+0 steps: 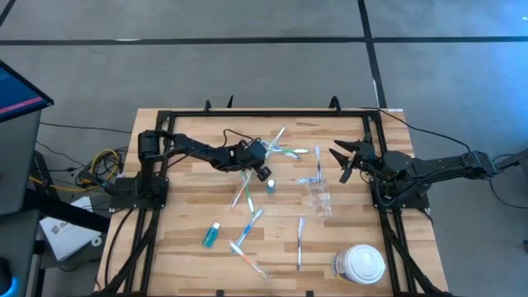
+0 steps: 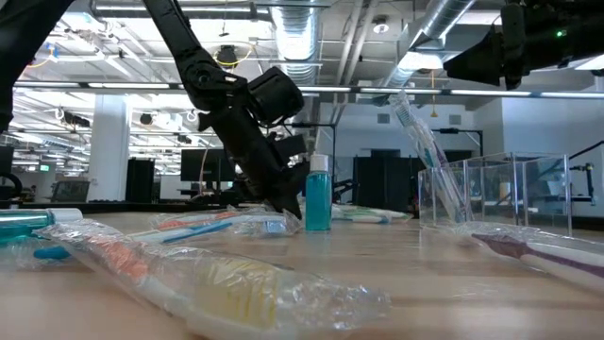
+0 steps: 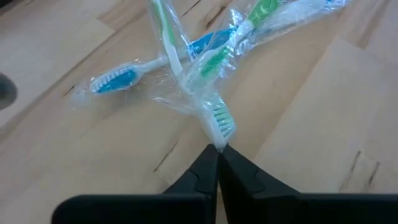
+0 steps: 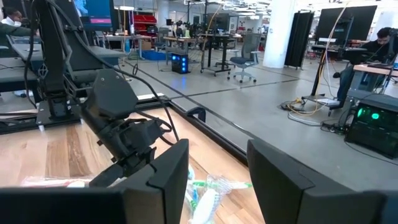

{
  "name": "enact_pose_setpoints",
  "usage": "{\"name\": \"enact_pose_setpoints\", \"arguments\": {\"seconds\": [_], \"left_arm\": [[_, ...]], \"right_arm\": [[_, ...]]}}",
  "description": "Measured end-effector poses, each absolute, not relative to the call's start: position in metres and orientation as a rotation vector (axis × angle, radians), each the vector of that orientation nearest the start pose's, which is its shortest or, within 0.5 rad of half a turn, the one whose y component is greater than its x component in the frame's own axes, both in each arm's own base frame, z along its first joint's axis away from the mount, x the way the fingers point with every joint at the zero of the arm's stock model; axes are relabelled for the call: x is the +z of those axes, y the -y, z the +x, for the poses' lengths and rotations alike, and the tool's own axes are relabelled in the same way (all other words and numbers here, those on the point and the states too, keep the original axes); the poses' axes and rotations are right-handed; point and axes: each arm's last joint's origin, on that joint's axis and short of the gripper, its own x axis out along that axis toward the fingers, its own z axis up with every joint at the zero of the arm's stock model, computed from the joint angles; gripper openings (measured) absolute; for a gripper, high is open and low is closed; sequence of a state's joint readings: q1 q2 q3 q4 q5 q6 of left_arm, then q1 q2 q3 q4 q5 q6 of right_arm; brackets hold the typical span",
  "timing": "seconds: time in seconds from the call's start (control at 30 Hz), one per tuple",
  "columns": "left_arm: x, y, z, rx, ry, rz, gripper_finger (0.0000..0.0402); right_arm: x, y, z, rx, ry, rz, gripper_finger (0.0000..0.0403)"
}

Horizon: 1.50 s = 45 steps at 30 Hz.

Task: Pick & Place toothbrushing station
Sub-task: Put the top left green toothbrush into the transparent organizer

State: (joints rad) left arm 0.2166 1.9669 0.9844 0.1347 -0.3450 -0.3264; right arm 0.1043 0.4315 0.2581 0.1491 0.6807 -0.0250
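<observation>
My left gripper (image 1: 261, 158) is low at the table's middle, shut on a wrapped green-bristled toothbrush (image 3: 217, 118) that crosses other wrapped brushes (image 3: 124, 74). A teal tube (image 1: 270, 186) stands upright just beside it and also shows in the low view (image 2: 318, 194). The clear plastic cup (image 1: 320, 196) stands to the right with two toothbrushes (image 1: 318, 165) leaning in it. My right gripper (image 1: 341, 158) hovers open and empty above the table, beyond the cup. Several more wrapped toothbrushes (image 1: 247, 235) and a second teal tube (image 1: 212, 236) lie flat nearer the front. My left gripper pinches the bristle end (image 3: 219, 132) of the green-bristled toothbrush, inside its clear wrapper, between the very tips of its two fingers. The fingers slant down toward the table and lie along the brush. The brush's handle reaches away over the other wrapped brushes on the table.
A large white round lidded container (image 1: 360, 264) stands at the front right. A black frame (image 1: 272, 110) rims the wooden table. Bare wood lies at the front left and along the far edge. In the right wrist view a person sits far off in the room.
</observation>
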Motion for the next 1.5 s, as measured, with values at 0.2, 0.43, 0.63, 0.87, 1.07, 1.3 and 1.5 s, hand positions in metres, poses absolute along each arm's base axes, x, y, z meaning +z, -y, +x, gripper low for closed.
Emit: {"name": "enact_pose_setpoints", "arguments": {"seconds": [0.2,0.43,0.63,0.87,1.07,1.3,1.5], "left_arm": [[0.13,-0.085,0.351,0.687,-0.777,-0.22,0.0001],[0.18,-0.069,0.341,0.649,-0.69,-0.185,0.0],[0.214,-0.054,0.333,0.596,-0.597,-0.163,0.0],[0.241,-0.046,0.325,0.526,-0.515,-0.186,0.0],[0.252,-0.04,0.322,0.481,-0.477,-0.204,0.0],[0.254,-0.038,0.325,0.382,-0.451,-0.253,0.0],[0.256,-0.036,0.326,0.319,-0.431,-0.294,0.0]], "right_arm": [[0.228,0.005,0.123,-0.576,-0.032,-0.035,0.0154],[0.229,0.005,0.123,-0.576,-0.027,-0.033,0.0154],[0.229,0.005,0.123,-0.576,-0.021,-0.031,0.0154],[0.231,0.004,0.129,-0.545,-0.006,-0.044,0.0154],[0.229,0.002,0.139,-0.518,-0.026,-0.114,0.0154],[0.229,0.0,0.152,-0.488,-0.021,-0.18,0.0154],[0.236,-0.004,0.169,-0.449,-0.067,-0.221,0.0154]]}}
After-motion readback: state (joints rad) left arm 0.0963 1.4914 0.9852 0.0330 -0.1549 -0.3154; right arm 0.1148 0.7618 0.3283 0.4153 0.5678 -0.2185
